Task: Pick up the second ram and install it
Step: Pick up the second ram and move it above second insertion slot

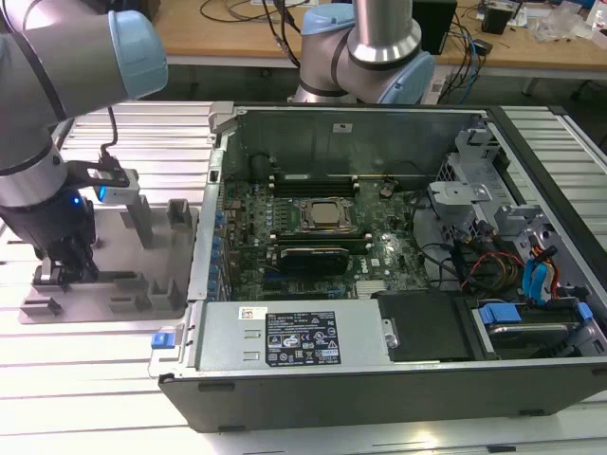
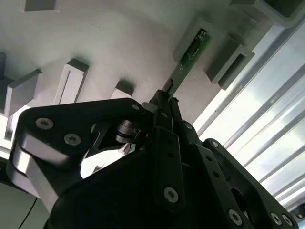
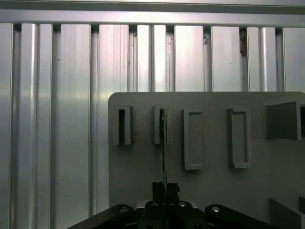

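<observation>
Gripping memory stick [image 2: 193, 50] | claw [image 2: 164, 99] pinched around its middle | far end in rack [image 3: 214, 191] slot | not installed yet

Matt plastic tray [image 3: 214, 191], metal table [image 3: 62, 119], circuit-board ram [image 2: 193, 50].

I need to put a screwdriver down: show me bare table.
Bare: slatted table nearer the camera than the tray and case. Crowded: the tray, where the gripper holds the ram, and inside the case.
</observation>
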Controlling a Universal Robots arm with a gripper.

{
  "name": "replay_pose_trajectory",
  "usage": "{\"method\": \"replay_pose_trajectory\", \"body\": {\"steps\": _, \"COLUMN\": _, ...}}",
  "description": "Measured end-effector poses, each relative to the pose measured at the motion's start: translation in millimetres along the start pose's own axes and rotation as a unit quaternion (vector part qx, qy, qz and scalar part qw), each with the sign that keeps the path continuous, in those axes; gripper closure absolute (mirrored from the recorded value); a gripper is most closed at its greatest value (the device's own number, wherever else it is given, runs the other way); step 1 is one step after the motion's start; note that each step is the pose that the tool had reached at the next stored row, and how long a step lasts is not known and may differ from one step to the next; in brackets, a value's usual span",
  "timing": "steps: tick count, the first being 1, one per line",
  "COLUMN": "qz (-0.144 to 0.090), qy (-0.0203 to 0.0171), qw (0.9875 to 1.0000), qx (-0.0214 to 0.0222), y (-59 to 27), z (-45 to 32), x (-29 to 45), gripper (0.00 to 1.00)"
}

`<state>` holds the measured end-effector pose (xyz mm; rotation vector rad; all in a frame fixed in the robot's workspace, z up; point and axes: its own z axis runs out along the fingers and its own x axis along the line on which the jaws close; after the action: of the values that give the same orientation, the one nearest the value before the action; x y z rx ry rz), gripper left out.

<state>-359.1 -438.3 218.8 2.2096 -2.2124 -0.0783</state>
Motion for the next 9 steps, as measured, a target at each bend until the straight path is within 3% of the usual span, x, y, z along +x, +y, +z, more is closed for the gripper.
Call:
{"method": "replay_pose_trajectory", "body": {"steps": 2, "qz": 0.0, "qy": 0.0, "qw": 1.0, "qx": 0.0, "y": 0.5, "z": -11.1, "x": -0.3, "gripper": 0.89}}
{"method": "replay_pose_trajectory", "body": {"steps": 6, "qz": 0.0, "qy": 0.0, "qw": 1.0, "qx": 0.0, "y": 0.9, "z": -20.1, "x": -0.5, "gripper": 0.89}}
{"method": "replay_pose_trajectory", "body": {"steps": 9, "qz": 0.0, "qy": 0.0, "qw": 1.0, "qx": 0.0, "y": 1.4, "z": -31.2, "x": -0.8, "gripper": 0.89}}
